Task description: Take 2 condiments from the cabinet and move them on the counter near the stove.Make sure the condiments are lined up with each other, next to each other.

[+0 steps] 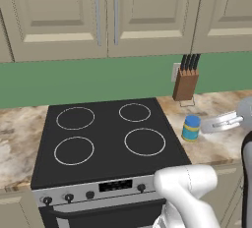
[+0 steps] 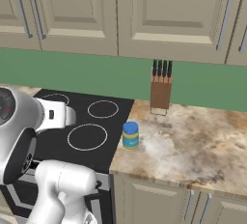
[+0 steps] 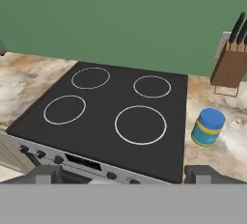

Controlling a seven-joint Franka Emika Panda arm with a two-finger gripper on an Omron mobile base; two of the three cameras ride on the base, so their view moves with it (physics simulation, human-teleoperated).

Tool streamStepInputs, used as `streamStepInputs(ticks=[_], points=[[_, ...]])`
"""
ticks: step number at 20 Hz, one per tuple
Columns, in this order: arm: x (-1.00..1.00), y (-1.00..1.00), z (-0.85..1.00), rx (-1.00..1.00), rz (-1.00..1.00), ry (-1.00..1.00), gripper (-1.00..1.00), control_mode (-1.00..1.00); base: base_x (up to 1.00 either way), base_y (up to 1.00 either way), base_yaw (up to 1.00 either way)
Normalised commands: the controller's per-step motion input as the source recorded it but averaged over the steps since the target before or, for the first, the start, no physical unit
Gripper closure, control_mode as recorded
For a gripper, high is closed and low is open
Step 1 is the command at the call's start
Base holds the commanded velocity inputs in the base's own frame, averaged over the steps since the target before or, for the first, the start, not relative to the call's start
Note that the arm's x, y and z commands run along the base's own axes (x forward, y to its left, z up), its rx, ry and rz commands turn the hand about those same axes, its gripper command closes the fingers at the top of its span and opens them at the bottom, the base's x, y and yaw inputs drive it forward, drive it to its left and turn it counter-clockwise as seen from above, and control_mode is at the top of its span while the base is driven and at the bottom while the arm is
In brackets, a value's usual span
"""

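Condiments first: from the gripper, whose two dark fingertips sit far apart at the bottom of the hand view with nothing between them, we look out across the stove and its four white rings. Just past the cooktop's right edge, the blue jar with its yellow band stands upright on the marbled counter. Behind it, the wooden knife block sits against the green wall.
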Motion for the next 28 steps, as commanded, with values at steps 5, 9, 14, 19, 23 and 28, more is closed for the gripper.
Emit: streamStepInputs(ticks=[5,9,14,19,23,28], points=[[-0.12,0.21,0.04,0.00,0.00,-0.02,-1.00,-1.00,0.00,0.00,0.00],[-0.18,0.03,0.12,0.00,0.00,-0.16,-1.00,-1.00,0.00,0.00,0.00],[-0.18,0.02,0.25,0.00,0.00,-0.13,-1.00,-1.00,0.00,0.00,0.00],[0.01,0.04,0.01,0.00,0.00,0.00,-1.00,-1.00,0.00,0.00,0.00],[0.00,0.00,0.00,0.00,0.00,0.00,-1.00,-1.00,0.00,0.00,0.00],[0.00,0.00,0.00,0.00,0.00,0.00,-1.00,1.00,-0.07,0.00,-0.02]])
